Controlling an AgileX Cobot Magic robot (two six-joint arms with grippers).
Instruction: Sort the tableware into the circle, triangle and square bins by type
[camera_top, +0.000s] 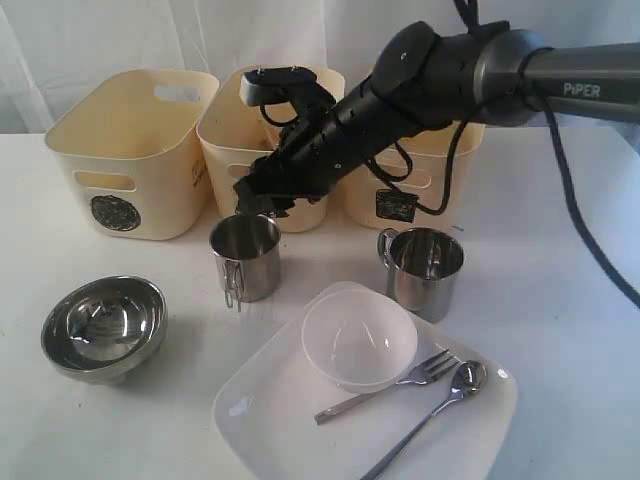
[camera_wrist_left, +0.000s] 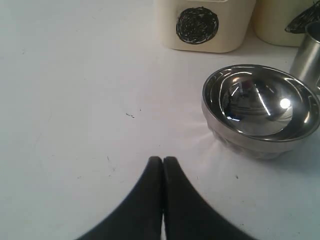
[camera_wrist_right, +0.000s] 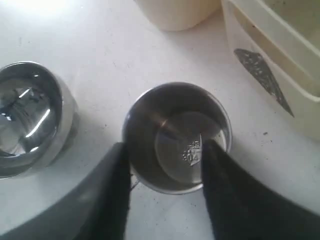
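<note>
The left-hand steel mug stands upright on the table, just in front of the middle bin. The right gripper hangs over it with its fingers spread, one at each side of the rim. Whether the pads already press on the steel I cannot tell. The mug is not lifted.

So the sorting looks barely begun. Every piece in view sits outside the bins:
- The second steel mug is to the right of the first.
- The steel bowl is at front left.
- The clear plastic bowl is on the white plate.
- The fork and the spoon lie beside that bowl on the same plate.

No chopsticks or knife show anywhere (they may lie in a bin, whose floors are hidden).

The circle bin on the left shows nothing inside where its walls can be seen. The square bin on the right is mostly behind the arm.

The left gripper has its fingers pressed together on nothing, over bare table near the steel bowl.
</note>
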